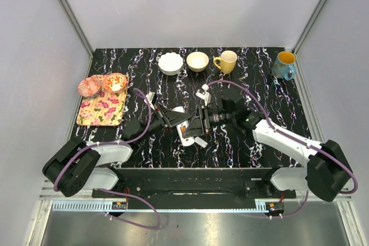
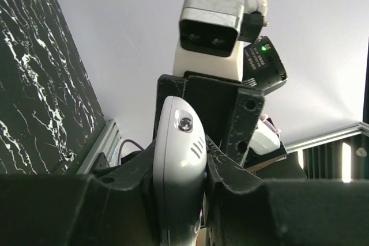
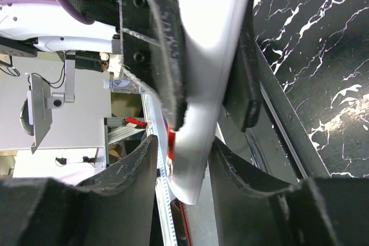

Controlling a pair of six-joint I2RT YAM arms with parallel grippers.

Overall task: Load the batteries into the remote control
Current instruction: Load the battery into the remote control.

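The white remote control [image 1: 185, 135] is held above the table's middle, between both arms. My left gripper [image 1: 174, 118] is shut on it; in the left wrist view the remote's rounded end [image 2: 177, 136] stands up between that gripper's pads [image 2: 180, 155]. My right gripper [image 3: 181, 142] straddles the remote's other end [image 3: 202, 84]: one finger touches it, the other stands off with a gap. A reddish sliver [image 3: 170, 141] shows against the remote in that gap; I cannot tell whether it is a battery. No other batteries show. A small white cover piece [image 1: 200, 141] lies beside the remote.
A floral tray [image 1: 102, 110] at the left carries a pink glass bowl [image 1: 88, 87] and an orange bowl [image 1: 115, 82]. Along the back stand a white bowl [image 1: 170, 63], a tan bowl [image 1: 198, 61], a yellow mug [image 1: 226, 61] and a blue mug [image 1: 283, 65].
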